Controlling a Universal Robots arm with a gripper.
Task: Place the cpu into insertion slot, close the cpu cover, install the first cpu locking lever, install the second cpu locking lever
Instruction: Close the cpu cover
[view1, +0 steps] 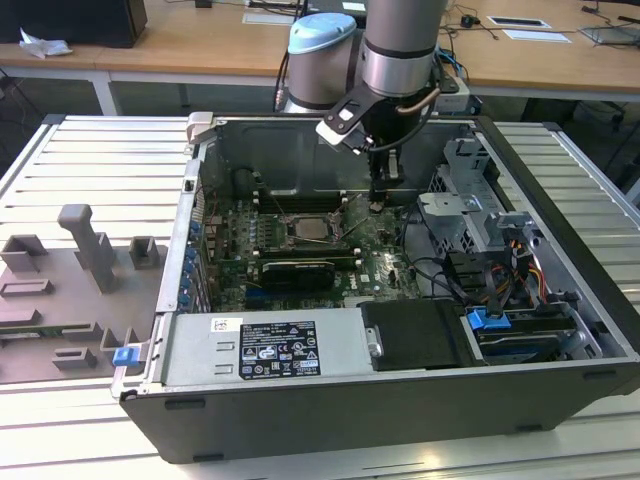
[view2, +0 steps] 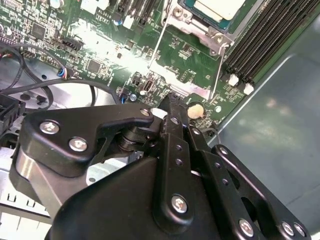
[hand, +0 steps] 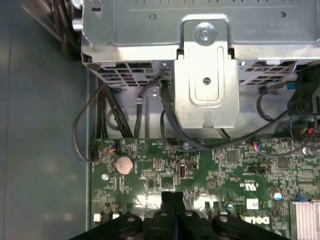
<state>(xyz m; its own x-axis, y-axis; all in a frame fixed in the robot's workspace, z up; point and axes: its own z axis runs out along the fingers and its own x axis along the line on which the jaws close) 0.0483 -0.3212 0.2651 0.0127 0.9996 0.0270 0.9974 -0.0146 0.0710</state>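
The cpu (view2: 216, 7) lies pale and silvery in the insertion slot (view1: 313, 228) on the green board. The silvery cpu cover (view2: 196, 26) frames it. Two thin wire levers (view2: 159, 41) (view2: 220, 70) run along the socket's sides toward my fingers; I cannot tell if they are latched. My gripper (view1: 378, 203) is low over the board, off the socket toward the exterior view's right, beside a round coin cell (hand: 124, 164). In both wrist views the black fingers (view2: 172, 107) (hand: 172, 200) are pressed together, shut on nothing.
A metal drive cage (hand: 205, 75) with black cables (hand: 125, 115) stands just past the board's edge. Black memory slots (view2: 265, 40) flank the socket. The case wall (view2: 270, 140) is close. A power supply (view1: 270, 350) fills the case front. Grey fixtures (view1: 85, 250) stand on the table.
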